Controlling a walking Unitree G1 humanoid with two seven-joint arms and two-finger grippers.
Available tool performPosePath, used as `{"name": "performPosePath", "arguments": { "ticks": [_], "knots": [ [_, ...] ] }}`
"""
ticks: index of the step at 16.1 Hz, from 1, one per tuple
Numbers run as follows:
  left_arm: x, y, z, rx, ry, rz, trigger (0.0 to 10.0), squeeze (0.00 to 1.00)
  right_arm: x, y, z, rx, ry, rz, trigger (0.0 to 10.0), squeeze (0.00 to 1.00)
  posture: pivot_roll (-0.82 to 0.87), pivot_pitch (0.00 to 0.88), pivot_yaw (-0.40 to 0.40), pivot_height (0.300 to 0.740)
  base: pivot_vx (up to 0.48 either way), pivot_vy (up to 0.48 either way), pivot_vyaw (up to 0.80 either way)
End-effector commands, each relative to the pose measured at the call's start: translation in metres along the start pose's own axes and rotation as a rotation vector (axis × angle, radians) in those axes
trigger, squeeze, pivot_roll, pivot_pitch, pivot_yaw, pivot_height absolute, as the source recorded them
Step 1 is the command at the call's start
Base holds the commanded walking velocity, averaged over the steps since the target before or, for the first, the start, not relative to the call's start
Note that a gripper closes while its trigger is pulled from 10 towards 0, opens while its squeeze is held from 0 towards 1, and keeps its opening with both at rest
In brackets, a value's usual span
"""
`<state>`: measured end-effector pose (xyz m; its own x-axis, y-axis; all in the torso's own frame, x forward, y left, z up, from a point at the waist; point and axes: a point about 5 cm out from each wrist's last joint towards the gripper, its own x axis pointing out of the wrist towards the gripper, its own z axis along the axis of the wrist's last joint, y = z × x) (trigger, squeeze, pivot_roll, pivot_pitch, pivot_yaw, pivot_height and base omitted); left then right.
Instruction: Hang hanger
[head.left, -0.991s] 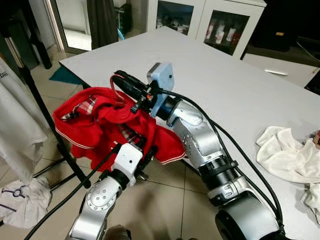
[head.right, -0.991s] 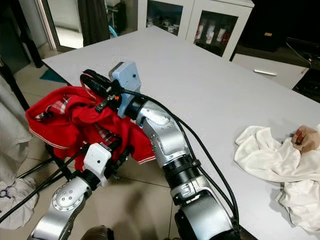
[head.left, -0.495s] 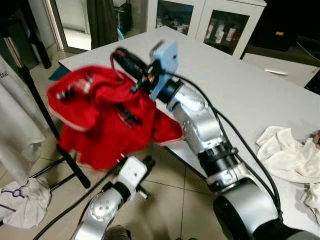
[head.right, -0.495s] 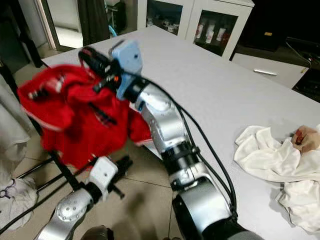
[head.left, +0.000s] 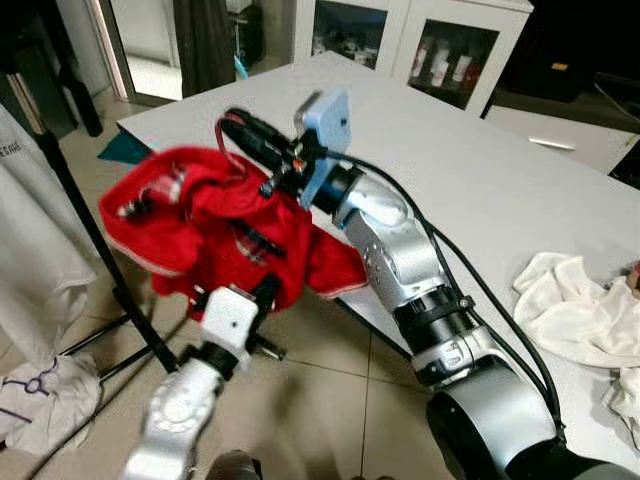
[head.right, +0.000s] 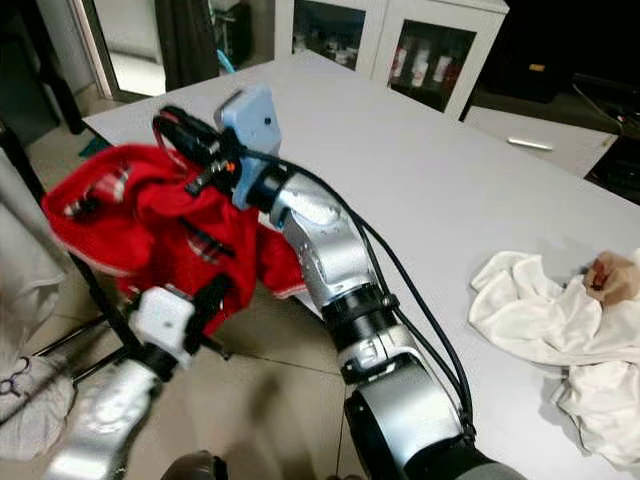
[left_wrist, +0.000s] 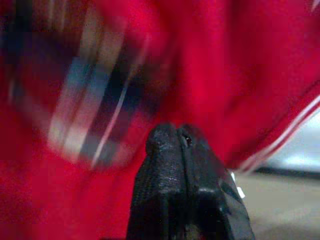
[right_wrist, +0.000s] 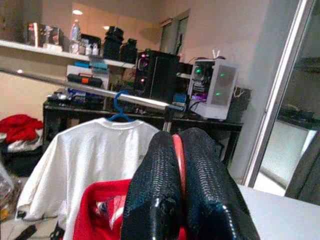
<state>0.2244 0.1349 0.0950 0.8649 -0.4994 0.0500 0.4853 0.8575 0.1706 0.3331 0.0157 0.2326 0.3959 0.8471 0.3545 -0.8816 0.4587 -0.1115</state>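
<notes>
A red garment (head.left: 200, 235) with striped trim hangs crumpled from a thin red hanger hook (right_wrist: 178, 150). My right gripper (head.left: 243, 131) is shut on that hook, held out past the table's corner. In the right wrist view a silver rack rail (right_wrist: 90, 89) runs ahead, carrying a white T-shirt (right_wrist: 95, 155) on a blue hanger. My left gripper (head.left: 266, 291) is just below the garment's lower edge. In the left wrist view its fingers (left_wrist: 172, 165) are pressed together with blurred red cloth right behind them.
The white table (head.left: 480, 170) lies to the right, with crumpled white cloths (head.left: 575, 310) and a crumpled brown thing at its far right. A black rack pole (head.left: 80, 215), a hanging white shirt (head.left: 35, 250) and a cloth on the floor (head.left: 40, 400) are at the left.
My right gripper lifted the garment and has come down a little again. My left arm dropped away from the cloth, then rose back to its lower edge, further left.
</notes>
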Motion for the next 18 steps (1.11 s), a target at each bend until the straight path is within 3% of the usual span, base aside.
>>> {"name": "performPosePath", "arguments": {
  "ticks": [1, 2, 4, 6, 8, 9, 10, 14, 17, 18],
  "knots": [
    [-0.001, -0.009, 0.013, -0.028, -0.036, -0.102, 10.0, 0.00, 0.000, 0.004, 0.007, -0.038, -0.050, 0.034, 0.0, 0.00, 0.19, 0.025, -0.084, 0.740, 0.000, 0.000, 0.00],
    [-0.012, -0.005, 0.027, -0.012, -0.037, -0.198, 10.0, 1.00, -0.004, 0.007, 0.001, -0.075, -0.026, 0.083, 0.0, 0.00, 0.19, 0.025, -0.084, 0.740, 0.000, 0.000, 0.00],
    [-0.025, 0.002, 0.035, 0.002, 0.009, -0.284, 10.0, 1.00, -0.009, 0.008, -0.005, -0.083, -0.006, 0.106, 0.0, 0.00, 0.20, 0.023, -0.086, 0.740, 0.000, 0.000, 0.00],
    [-0.033, 0.010, 0.040, 0.041, 0.033, -0.305, 10.0, 1.00, -0.012, 0.009, -0.007, -0.081, -0.004, 0.126, 0.0, 0.00, 0.20, 0.023, -0.085, 0.740, 0.000, 0.000, 0.00],
    [-0.042, 0.036, 0.049, 0.148, 0.060, -0.238, 10.0, 1.00, -0.018, 0.009, -0.008, -0.067, -0.013, 0.168, 0.0, 0.00, 0.20, 0.025, -0.084, 0.740, 0.000, 0.000, 0.00],
    [-0.043, 0.043, 0.051, 0.183, 0.068, -0.221, 10.0, 0.93, -0.020, 0.010, -0.009, -0.066, -0.012, 0.184, 0.0, 0.00, 0.20, 0.025, -0.085, 0.740, 0.000, 0.000, 0.00],
    [-0.049, 0.054, 0.059, 0.234, 0.084, -0.216, 10.0, 0.00, -0.027, 0.011, -0.011, -0.067, -0.007, 0.228, 0.0, 0.00, 0.20, 0.027, -0.086, 0.740, 0.000, 0.000, 0.00],
    [-0.065, 0.082, 0.065, 0.294, 0.147, -0.164, 10.0, 0.00, -0.038, 0.016, -0.007, -0.055, -0.032, 0.325, 0.0, 0.00, 0.19, 0.030, -0.083, 0.740, 0.000, 0.000, 0.00],
    [-0.072, 0.088, 0.061, 0.246, 0.161, -0.179, 10.0, 0.00, -0.043, 0.027, 0.000, -0.056, -0.063, 0.423, 0.0, 0.00, 0.19, 0.029, -0.078, 0.740, 0.000, 0.000, 0.00],
    [-0.072, 0.087, 0.060, 0.231, 0.164, -0.192, 10.0, 0.82, -0.044, 0.032, 0.001, -0.056, -0.069, 0.450, 0.0, 0.00, 0.19, 0.029, -0.078, 0.740, 0.000, 0.000, 0.00]
  ]
}}
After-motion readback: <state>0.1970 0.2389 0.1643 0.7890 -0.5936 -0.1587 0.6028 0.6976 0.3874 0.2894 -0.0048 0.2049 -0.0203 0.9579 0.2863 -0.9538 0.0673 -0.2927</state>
